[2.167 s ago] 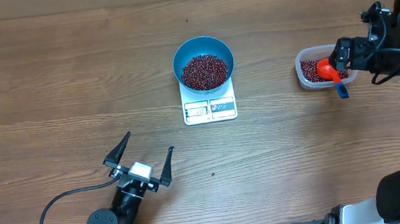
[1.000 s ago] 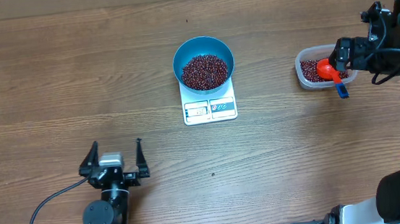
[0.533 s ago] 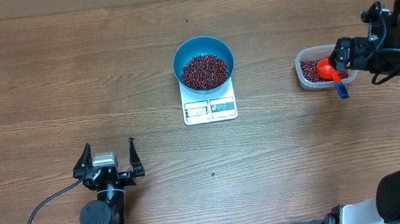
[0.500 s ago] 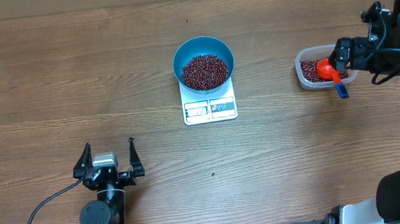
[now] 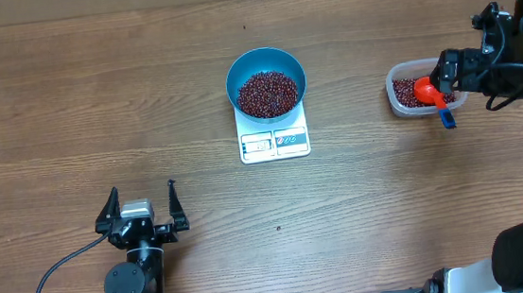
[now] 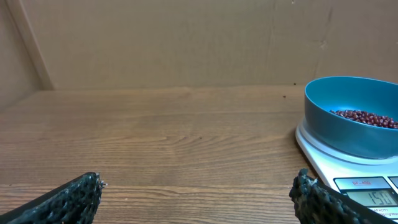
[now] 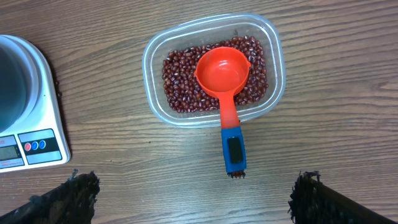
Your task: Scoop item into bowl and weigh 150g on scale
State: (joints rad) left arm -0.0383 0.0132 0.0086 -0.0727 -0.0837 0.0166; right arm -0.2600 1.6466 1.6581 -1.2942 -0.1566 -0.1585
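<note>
From my seat, the blue bowl (image 5: 265,82) sits squarely on the white scale (image 5: 274,142) near the middle of the counter (image 5: 96,95). It overhangs the back of the scale and leaves only the front strip with the display and label panels showing. The beans (image 5: 267,94) fill the bottom of the bowl in a loose dark red-brown heap. In the left wrist view the display shows lit digits, but I cannot read them with confidence.

The left claw (image 5: 142,193) is down at the near left of the counter, well apart from the scale. Its fingers are spread wide with nothing between them, and it points toward the far side of the counter.

The right claw (image 7: 194,186) is also wide open and holds nothing. In its own camera I see only the two dark fingertips at the bottom corners. It hangs over the right end of the counter by the clear plastic tub (image 7: 278,74), which holds more beans (a shallow layer, not a heap). The orange scoop (image 7: 222,73) lies in the tub with its cup resting on those beans and appears empty. Its handle crosses the tub's rim, and the blue handle end lies over bare counter. No finger touches it.
</note>
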